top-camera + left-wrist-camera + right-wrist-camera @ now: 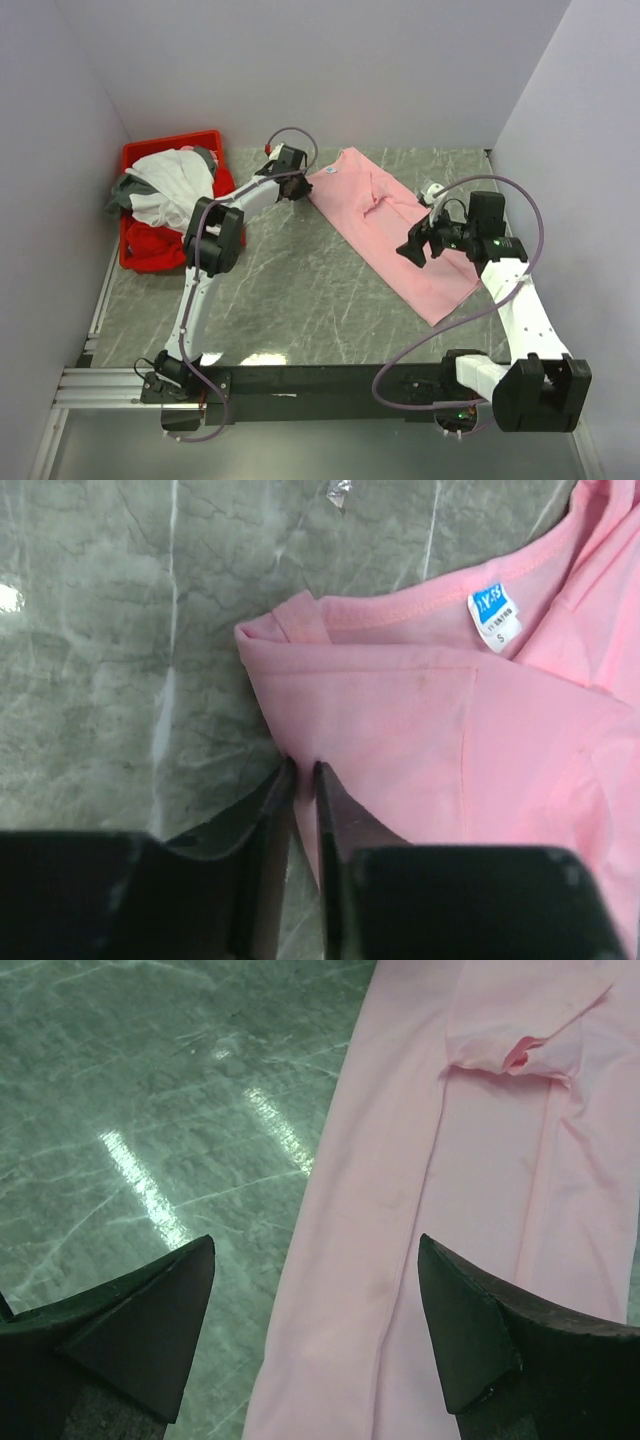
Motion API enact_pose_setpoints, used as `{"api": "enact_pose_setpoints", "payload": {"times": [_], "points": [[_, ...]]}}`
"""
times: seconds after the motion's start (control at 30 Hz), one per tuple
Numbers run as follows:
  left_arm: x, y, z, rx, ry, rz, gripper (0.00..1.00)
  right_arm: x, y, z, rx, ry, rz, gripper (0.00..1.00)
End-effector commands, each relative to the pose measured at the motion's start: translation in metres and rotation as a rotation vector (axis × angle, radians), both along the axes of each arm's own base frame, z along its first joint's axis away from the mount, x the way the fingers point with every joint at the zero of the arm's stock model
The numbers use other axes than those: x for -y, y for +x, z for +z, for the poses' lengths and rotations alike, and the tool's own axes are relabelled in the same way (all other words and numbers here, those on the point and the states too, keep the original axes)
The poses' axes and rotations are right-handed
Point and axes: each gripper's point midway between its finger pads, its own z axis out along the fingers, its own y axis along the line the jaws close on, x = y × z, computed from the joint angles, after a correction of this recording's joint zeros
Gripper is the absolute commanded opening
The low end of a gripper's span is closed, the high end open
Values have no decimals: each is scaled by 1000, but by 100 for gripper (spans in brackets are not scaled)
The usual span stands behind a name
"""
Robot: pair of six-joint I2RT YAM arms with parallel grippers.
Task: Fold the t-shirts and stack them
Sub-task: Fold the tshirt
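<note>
Top external view, starting at the left: red bin point(135, 255) well off to the left of the left gripper point(297, 187), heaped with white, grey and red t-shirts point(175, 190). Next, the left gripper itself, low at the neck end of the pink t-shirt point(435, 285), fingers drawn almost together. Pinches the tee's folded edge close to the collar, with only a thin slit left between the fingers in the left wrist view. Ahead of those fingers and to their right, a small blue-and-white neck label point(496, 615). Pink t-shirt flat on the grey marbled table point(300, 300), folded lengthwise into a long strip from the left gripper across to the right gripper point(412, 250). Right gripper above the strip's long edge, spread wide, gripping nothing: bare table below its left finger, pink cloth below its right. Ahead of it, a tucked-in sleeve point(515, 1040) on top of the strip.
</note>
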Motion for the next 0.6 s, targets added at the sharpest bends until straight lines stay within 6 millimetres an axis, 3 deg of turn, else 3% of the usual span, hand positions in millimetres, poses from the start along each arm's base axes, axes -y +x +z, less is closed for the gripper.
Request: {"api": "enact_pose_setpoints", "payload": {"times": [0.0,0.23,0.43,0.57], "points": [[-15,-10,-40,-94,69,18,20,-2,-5,3,32,5,20,88],[-47,-9,-36,-89,94,54,1,0,-16,-5,33,-34,42,88],[-96,-17,-21,-95,141,86,0,14,-19,-12,145,-175,68,89],[-129,-18,-13,-111,162,116,0,18,-18,-5,209,-223,86,91]]}}
